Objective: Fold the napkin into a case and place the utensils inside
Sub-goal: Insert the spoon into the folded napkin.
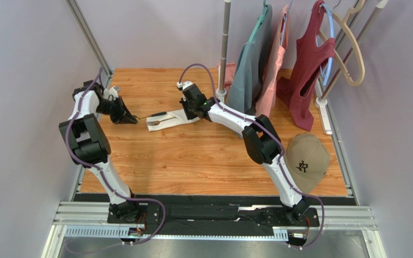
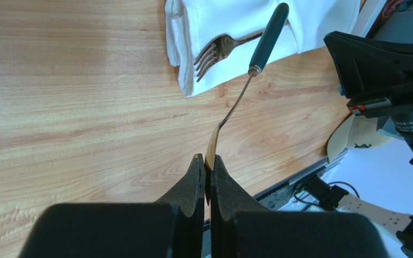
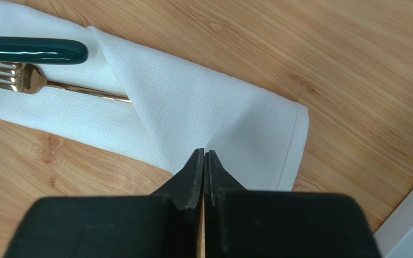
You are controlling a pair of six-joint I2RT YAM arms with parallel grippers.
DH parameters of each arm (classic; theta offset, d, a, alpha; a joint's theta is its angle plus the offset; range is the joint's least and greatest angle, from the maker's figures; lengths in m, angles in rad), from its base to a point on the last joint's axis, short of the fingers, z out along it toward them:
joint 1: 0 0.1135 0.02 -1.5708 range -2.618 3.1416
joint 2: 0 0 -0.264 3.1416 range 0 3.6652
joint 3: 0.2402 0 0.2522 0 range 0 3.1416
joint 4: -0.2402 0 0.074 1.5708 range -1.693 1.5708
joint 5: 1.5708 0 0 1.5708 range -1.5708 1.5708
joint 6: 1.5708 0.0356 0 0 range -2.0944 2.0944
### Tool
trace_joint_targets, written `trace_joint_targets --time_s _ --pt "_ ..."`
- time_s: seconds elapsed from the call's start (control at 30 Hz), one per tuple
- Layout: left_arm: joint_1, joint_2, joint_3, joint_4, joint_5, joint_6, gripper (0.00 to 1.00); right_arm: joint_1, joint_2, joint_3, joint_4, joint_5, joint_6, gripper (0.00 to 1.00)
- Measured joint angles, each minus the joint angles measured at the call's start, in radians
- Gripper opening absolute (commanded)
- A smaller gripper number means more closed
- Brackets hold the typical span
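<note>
Since the left gripper (image 2: 207, 161) pinches the utensil (image 2: 236, 99) by its gold head, handle over the napkin (image 2: 192, 24) at top centre, slide it in low beside the fork (image 2: 214, 51), with the right gripper (image 3: 204, 157) pressed together.

The napkin (image 3: 192, 107) is matt white woven cloth on a smooth, faintly sheened wood-grain table (image 3: 354, 54), the fork (image 3: 26, 78) is polished gold-toned metal, the second utensil (image 2: 268, 33) has a glossy dark green handle, and the left gripper (image 2: 207, 161) has fingers (image 2: 194, 183) of matt, grainy black plastic.

1 napkin (image 3: 203, 113), 2 utensils (image 2: 268, 35), 1 cap (image 1: 306, 161), 2 arms (image 1: 87, 140).
</note>
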Motion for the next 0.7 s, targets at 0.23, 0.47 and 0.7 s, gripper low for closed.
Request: trace_joint_targets --time_s 0.23,0.47,0.7 --pt "0.000 0.000 0.000 -0.006 -0.018 0.011 0.00 -0.003 0.034 0.003 -0.006 -0.003 -0.003 0.00" --pt "0.000 0.024 0.001 -0.021 -0.026 0.019 0.00 -0.003 0.038 0.003 -0.003 -0.011 -0.003 0.00" --pt "-0.002 0.053 0.034 -0.050 -0.041 0.029 0.00 -0.004 0.040 0.003 0.001 -0.045 -0.048 0.00"
